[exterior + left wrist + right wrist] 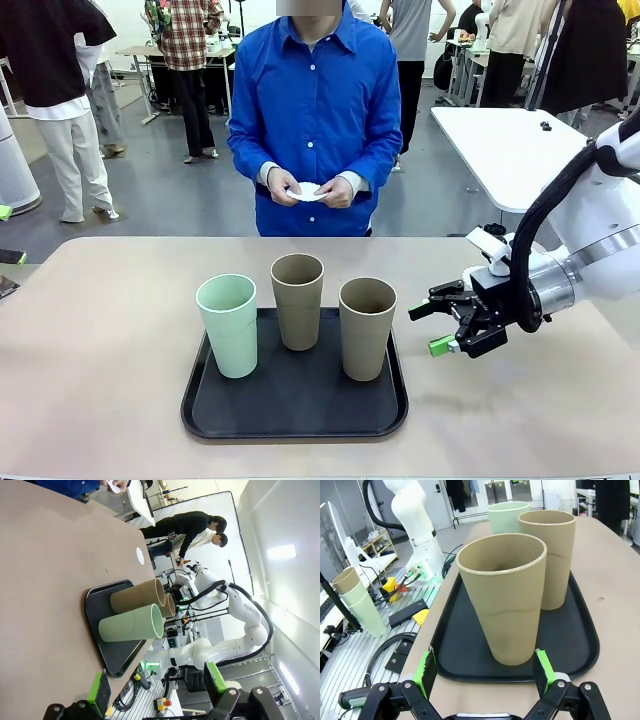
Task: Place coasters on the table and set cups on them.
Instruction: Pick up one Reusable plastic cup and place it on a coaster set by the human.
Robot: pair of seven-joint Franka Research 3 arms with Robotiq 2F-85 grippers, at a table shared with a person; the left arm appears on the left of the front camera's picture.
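On the black tray (295, 400) stand three cups: a mint one (229, 325) at the left, a tan one (297, 300) at the back middle and a tan one (367, 328) at the right. My right gripper (428, 330) hovers open just right of the right tan cup (502, 600), its green pads facing the cup without touching. The other tan cup (547, 555) and the mint cup (507, 515) stand behind. My left gripper (155, 685) is open and holds nothing, off the table's left end, facing the mint cup (132, 628). The person holds white coasters (308, 192) in both hands.
The tray (570, 630) sits near my front edge of the beige table (100, 330), with bare tabletop on the left and a white coaster on the table to the right, toward the back. A white table (510, 140) stands at the back right. Beside the table in the right wrist view stand stacked spare cups (355, 600).
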